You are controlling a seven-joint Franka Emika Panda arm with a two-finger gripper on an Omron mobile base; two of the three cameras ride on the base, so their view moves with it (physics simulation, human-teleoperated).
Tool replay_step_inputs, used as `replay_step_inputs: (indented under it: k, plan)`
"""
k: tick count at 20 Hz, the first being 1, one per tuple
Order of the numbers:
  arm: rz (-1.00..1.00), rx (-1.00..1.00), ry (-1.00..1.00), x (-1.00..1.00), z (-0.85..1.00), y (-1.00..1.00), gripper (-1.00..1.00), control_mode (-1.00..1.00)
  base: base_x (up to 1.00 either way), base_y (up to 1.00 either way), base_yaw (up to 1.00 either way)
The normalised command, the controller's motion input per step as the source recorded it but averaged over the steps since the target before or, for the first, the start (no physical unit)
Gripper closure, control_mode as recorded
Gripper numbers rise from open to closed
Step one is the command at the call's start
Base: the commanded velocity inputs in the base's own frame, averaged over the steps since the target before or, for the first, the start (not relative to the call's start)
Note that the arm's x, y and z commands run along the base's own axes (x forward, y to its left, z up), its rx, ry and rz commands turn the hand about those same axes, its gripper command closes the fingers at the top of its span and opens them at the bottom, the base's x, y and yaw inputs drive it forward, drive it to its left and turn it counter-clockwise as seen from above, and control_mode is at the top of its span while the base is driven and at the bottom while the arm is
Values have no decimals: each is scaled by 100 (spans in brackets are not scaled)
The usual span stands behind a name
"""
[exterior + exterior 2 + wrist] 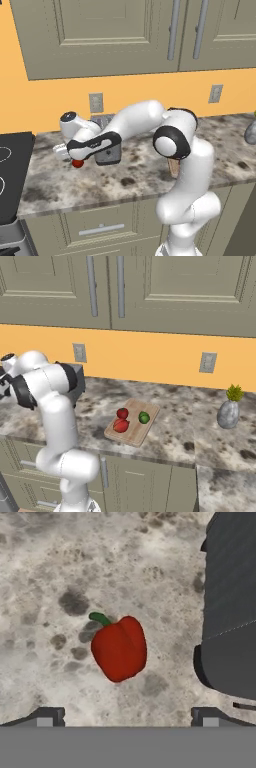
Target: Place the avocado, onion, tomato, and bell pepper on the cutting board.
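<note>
Three items lie on the cutting board (134, 423) in the right base view: the green avocado (144, 417) and two red ones, a small round one (122, 413) and a larger one (121, 425) just in front of it. No writing can be read anywhere. One red bell pepper (120, 647) with a green stem rests on the speckled tabletop (60, 572), directly beneath the claw (128, 717), whose fingers are spread wide and grasp nothing. Beside the pepper stands the dark toaster (232, 612). A grey vase (228, 413) sits well apart from the board.
</note>
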Motion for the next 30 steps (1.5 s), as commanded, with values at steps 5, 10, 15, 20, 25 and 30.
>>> replay_step_inputs:
  k: [5, 10, 15, 20, 25, 30]
  plan:
    - [0, 0, 0, 40, -28, 15, -100, -100, 0, 0, 0]
    - [0, 0, 0, 47, -26, 6, -100, -100, 0, 0, 0]
    - [0, 0, 0, 30, -31, 13, -100, -100, 0, 0, 0]
    - [0, 0, 0, 21, -29, 3, -100, -100, 0, 0, 0]
    - [0, 0, 1, 8, -35, 2, 100, -100, 0, 0, 0]
    - [0, 0, -5, -29, 22, 0, 100, -100, 0, 0, 0]
